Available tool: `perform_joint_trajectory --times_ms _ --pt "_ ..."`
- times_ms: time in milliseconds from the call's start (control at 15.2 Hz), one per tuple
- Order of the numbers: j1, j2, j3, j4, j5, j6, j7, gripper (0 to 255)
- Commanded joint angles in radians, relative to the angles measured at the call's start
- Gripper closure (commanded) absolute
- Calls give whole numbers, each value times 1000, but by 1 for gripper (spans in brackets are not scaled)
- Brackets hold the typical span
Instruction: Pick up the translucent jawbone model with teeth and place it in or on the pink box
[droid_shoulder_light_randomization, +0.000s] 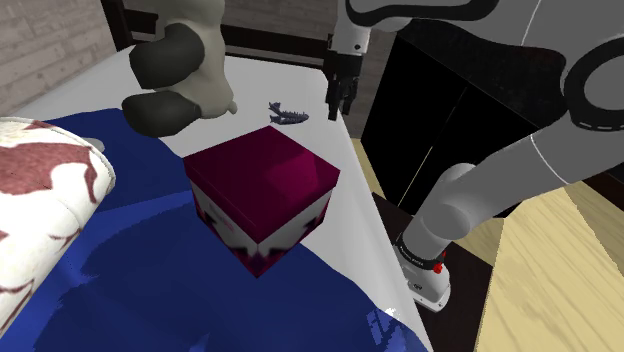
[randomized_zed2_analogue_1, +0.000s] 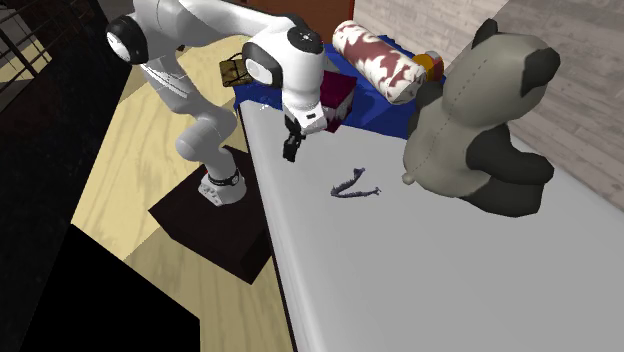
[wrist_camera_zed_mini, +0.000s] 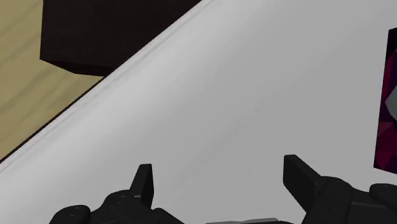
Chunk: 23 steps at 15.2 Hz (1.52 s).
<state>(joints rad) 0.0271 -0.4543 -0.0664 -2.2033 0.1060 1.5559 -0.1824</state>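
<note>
Plainly, the thin jawbone model (droid_shoulder_light_randomization: 288, 113) could be nudged across the bed (droid_shoulder_light_randomization: 255, 90) or missed if the descent is made off-centre. It lies flat beyond the pink box (droid_shoulder_light_randomization: 265, 185), near the pincer (droid_shoulder_light_randomization: 338, 108), which is spread wide, with nothing held or touched

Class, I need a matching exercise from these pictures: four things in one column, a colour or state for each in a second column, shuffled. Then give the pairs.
Things:
1. jawbone model
2. box
3. plush toy
4. gripper

Descriptions:
A. open, holding nothing
B. dark pink top
C. grey with dark ears and paws
D. small and dark, lying on the white surface

Pairs: 1-D, 2-B, 3-C, 4-A
</note>
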Motion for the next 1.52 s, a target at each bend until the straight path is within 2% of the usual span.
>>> perform_joint_trajectory --times_ms 0,396,726,792,1254,1452 --pt "1 98 -6 79 -3 -2 -8 0" --pt "-2 385 -22 335 -4 -34 -30 0" --pt "-12 633 -30 601 1 -103 -44 0" --pt "-13 641 -30 610 2 -106 -45 0" --pt "-6 605 -26 466 0 3 -45 0" --pt "-6 605 -26 466 0 3 -45 0"
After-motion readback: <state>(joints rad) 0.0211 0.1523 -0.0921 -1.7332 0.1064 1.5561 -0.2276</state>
